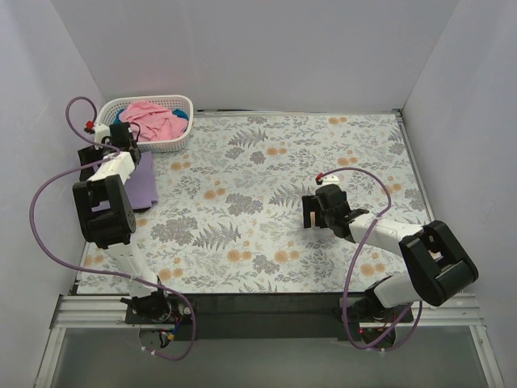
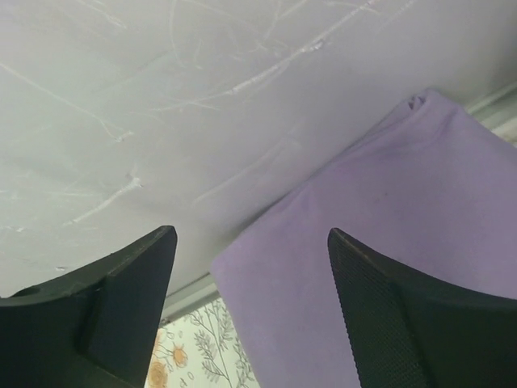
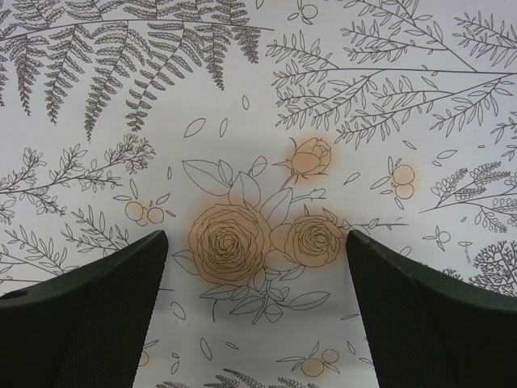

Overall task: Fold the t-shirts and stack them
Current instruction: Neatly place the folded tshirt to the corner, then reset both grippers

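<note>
A folded lavender t-shirt [image 1: 139, 183] lies at the table's left edge on top of a black t-shirt [image 1: 140, 208] whose edge shows beneath it. It fills the right of the left wrist view [image 2: 388, 242]. My left gripper [image 1: 121, 139] is open and empty, hovering over the lavender shirt's far end near the left wall. A pink t-shirt [image 1: 153, 119] and a teal t-shirt [image 1: 181, 114] lie crumpled in the white basket [image 1: 166, 145]. My right gripper [image 1: 310, 212] is open and empty over bare floral cloth [image 3: 258, 242] at centre right.
The grey-and-orange floral cloth [image 1: 275, 194] covers the table. The white lattice basket stands at the back left corner, just beyond my left gripper. White walls enclose the left [image 2: 161, 97], back and right sides.
</note>
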